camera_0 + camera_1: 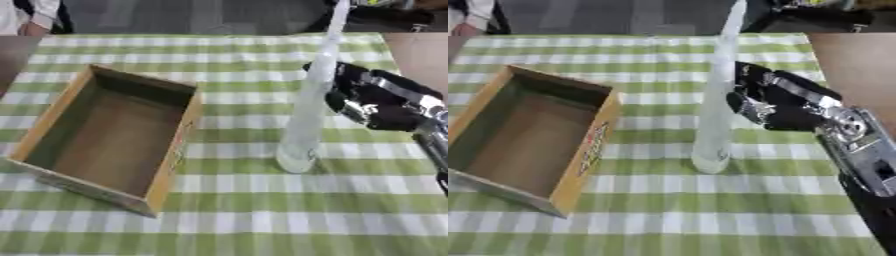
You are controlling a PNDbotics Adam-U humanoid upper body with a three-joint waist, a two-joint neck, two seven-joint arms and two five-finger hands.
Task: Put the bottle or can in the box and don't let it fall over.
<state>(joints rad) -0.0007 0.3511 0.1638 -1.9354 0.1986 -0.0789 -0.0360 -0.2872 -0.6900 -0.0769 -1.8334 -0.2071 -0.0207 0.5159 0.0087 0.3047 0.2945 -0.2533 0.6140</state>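
A tall, slim clear bottle (306, 115) stands upright on the green-and-white checked cloth, right of centre, its neck reaching the top of the view. My right hand (385, 107) comes in from the right at the bottle's mid-height. Its fingers (743, 72) and thumb spread toward the bottle's right side, at or just short of its surface, and one finger reaches behind it, its tip showing past the left side. An open cardboard box (172, 150) with nothing in it lies to the left, about a hand's width from the bottle. My left hand is out of view.
The checked cloth (262, 215) covers the table up to the near edge. Bare brown tabletop (859, 60) shows past the cloth's right border. A dark object (385, 17) sits at the far right behind the bottle.
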